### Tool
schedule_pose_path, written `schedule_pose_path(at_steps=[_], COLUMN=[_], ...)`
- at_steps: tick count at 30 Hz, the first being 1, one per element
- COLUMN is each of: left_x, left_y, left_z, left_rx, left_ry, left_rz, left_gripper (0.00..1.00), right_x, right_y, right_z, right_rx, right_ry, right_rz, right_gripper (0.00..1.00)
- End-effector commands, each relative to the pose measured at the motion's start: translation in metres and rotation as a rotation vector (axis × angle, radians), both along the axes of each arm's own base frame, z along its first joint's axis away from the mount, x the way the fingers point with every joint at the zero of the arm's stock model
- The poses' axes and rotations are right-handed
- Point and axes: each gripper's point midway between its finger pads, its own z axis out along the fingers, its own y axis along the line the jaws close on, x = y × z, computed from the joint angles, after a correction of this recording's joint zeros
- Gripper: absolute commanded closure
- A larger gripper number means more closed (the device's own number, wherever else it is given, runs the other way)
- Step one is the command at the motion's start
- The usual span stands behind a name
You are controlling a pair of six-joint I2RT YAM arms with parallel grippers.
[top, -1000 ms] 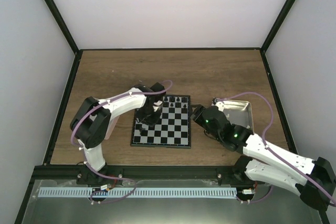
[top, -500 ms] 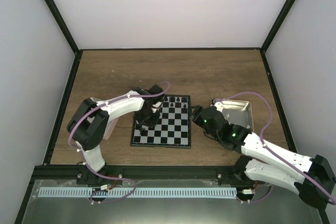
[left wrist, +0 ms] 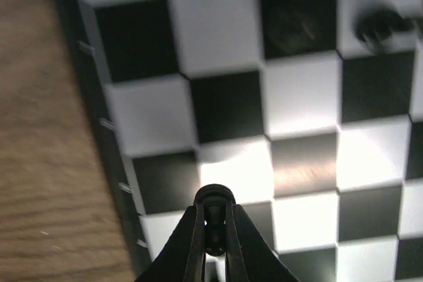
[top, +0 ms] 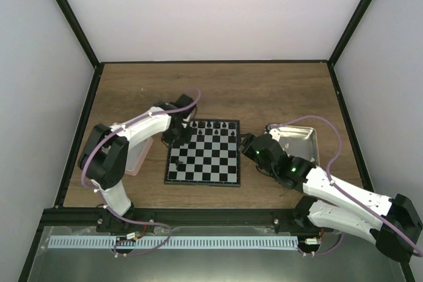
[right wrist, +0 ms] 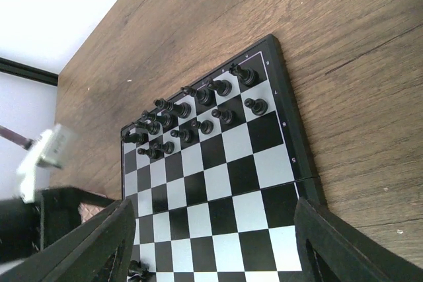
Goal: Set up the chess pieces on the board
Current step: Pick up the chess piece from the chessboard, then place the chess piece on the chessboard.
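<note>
The board [top: 205,156] lies flat in the middle of the table. Black chess pieces [top: 215,125] fill much of its two far rows, and the right wrist view shows them too [right wrist: 198,107]. One black piece [right wrist: 135,270] stands alone near the board's left edge. My left gripper [top: 174,135] hovers over the board's far left part. It is shut on a small black chess piece [left wrist: 213,222], gripped just under its round head. My right gripper [top: 254,144] hangs beside the board's right edge, open and empty, with its fingers [right wrist: 99,242] wide apart.
A metal tray [top: 303,138] sits on the table to the right of the board, under my right arm. Part of a pink tray [top: 137,158] shows to the left of the board beneath my left arm. Black frame rails border the table.
My left arm has swung from the board's left columns back toward its far left corner, uncovering the pink tray. My right arm has stayed put.
</note>
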Motion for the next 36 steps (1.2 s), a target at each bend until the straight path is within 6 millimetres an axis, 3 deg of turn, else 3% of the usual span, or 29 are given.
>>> schedule_pose_path(at_steps=[1, 9, 19, 24, 30, 36], left_x=[0.044, 0.077, 0.074, 0.075, 0.082, 0.079], left_y=[0.020, 0.031, 0.032, 0.032, 0.032, 0.041], left_z=[0.015, 0.005, -0.015, -0.014, 0.011, 0.054], left_rx=[-0.016, -0.009, 0.015, 0.015, -0.002, -0.050], left_ry=[-0.088, -0.065, -0.010, -0.012, -0.074, -0.214], left_rz=[0.120, 0.140, 0.122, 0.118, 0.133, 0.200], left_gripper=[0.96, 0.94, 0.91, 0.78, 0.64, 0.59], right_x=[0.002, 0.001, 0.001, 0.001, 0.001, -0.001], right_y=[-0.006, -0.013, -0.017, -0.015, -0.001, 0.056], right_z=[-0.003, -0.004, -0.003, -0.003, 0.002, 0.012], right_rx=[-0.010, -0.027, -0.032, -0.036, -0.069, -0.114], right_ry=[-0.008, -0.016, -0.029, -0.029, -0.063, -0.130], right_rz=[-0.028, -0.043, -0.051, -0.043, 0.059, 0.372], right_gripper=[0.32, 0.32, 0.32, 0.32, 0.32, 0.33])
